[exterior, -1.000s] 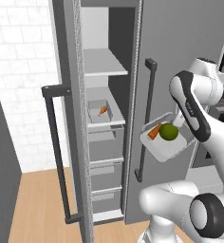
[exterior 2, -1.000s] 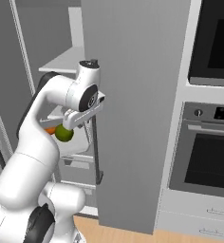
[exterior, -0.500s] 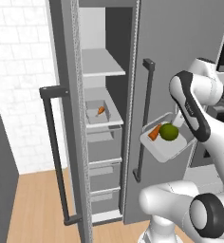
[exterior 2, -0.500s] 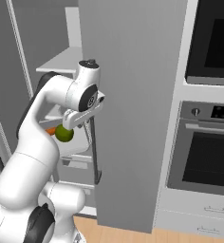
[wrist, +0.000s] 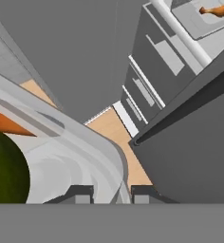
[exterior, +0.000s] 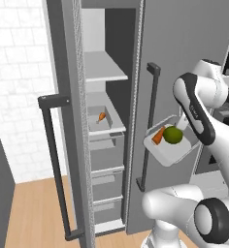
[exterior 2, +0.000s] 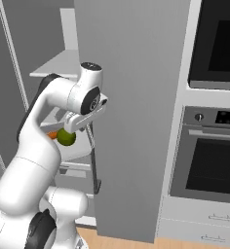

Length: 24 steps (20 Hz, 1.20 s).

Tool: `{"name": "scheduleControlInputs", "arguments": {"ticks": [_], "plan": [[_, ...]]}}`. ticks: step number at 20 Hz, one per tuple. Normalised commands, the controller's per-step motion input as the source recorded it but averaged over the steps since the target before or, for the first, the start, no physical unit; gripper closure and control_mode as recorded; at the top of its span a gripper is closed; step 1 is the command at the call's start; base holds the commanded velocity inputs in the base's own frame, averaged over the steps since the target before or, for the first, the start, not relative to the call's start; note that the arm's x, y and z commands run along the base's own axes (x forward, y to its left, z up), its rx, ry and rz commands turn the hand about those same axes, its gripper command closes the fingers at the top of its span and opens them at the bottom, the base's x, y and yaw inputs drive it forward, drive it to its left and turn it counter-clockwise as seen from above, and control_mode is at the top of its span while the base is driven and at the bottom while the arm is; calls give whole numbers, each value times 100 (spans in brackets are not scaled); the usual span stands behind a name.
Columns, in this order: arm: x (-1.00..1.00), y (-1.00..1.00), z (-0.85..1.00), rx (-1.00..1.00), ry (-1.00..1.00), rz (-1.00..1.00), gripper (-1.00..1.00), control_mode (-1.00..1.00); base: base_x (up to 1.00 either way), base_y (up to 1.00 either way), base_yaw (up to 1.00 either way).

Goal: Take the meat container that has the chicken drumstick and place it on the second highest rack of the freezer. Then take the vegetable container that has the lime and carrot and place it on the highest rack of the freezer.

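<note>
Two cameras sit behind the arm, left and right, both facing forward and down at the freezer (exterior: 106, 121) (shared ground between them). A third rides the hand, looking close along the end effector (wrist: 112, 193) toward the floor (wrist: 115, 130).

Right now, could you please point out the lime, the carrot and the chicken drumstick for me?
lime (exterior: 173, 135), left base view, middle of the green ball.
carrot (exterior: 158, 136), left base view, middle of the orange stick.
chicken drumstick (exterior: 101, 116), left base view, its thick end.
</note>
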Motion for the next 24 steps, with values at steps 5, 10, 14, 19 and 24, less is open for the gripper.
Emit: {"name": "scheduleControlInputs", "arguments": {"ticks": [5, 10, 14, 19, 24], "plan": [[0, 0, 0, 0, 0, 0, 100, 100, 4, 18, -1], [0, 0, 0, 0, 0, 0, 100, 100, 19, 28, -1], [0, 14, 0, 0, -3, -1, 100, -100, 0, 17, -1], [-1, 39, 11, 14, -2, -18, 100, -100, 0, 0, 0], [4, 25, 30, 28, 12, -50, 100, -100, 0, 0, 0]]}}
